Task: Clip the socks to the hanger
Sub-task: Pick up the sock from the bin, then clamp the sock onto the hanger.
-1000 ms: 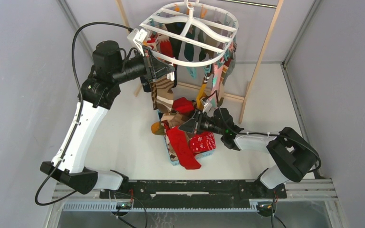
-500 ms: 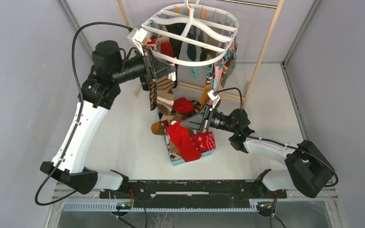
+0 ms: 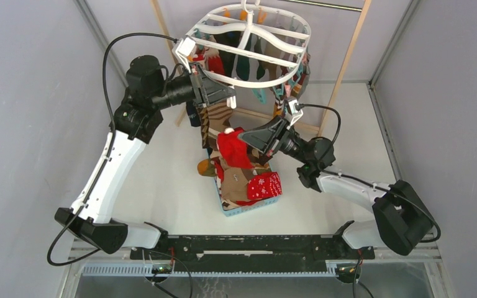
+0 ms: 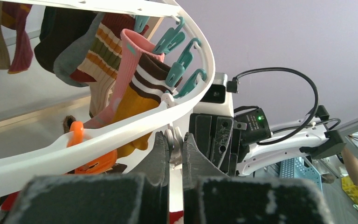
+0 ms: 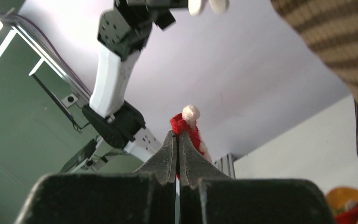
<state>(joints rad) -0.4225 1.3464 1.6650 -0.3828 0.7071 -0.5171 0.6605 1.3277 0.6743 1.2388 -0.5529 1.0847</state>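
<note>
The white oval hanger (image 3: 248, 46) hangs at the top centre with several socks clipped to it. My left gripper (image 3: 227, 97) is shut on a white clip (image 4: 173, 141) under the hanger's rim (image 4: 121, 128), next to teal pins (image 4: 179, 70) and an orange pin (image 4: 77, 135). My right gripper (image 3: 249, 138) is shut on a red sock (image 3: 233, 149) with white fluffy trim and holds it above the basket, just below the left gripper. In the right wrist view the red sock (image 5: 186, 125) sticks up from between the shut fingertips (image 5: 177, 136). A brown argyle sock (image 3: 216, 118) hangs by the left gripper.
A small light-blue basket (image 3: 248, 207) on the table holds a snowflake sock (image 3: 264, 185), a tan sock (image 3: 236, 177) and a mustard one (image 3: 206, 167). The pale wooden rack frame (image 3: 343, 65) stands behind. Grey walls close in on both sides.
My right gripper has risen up with the red sock, lifting it out of the basket towards the left gripper. The left gripper has shifted slightly right on the hanger's rim.
</note>
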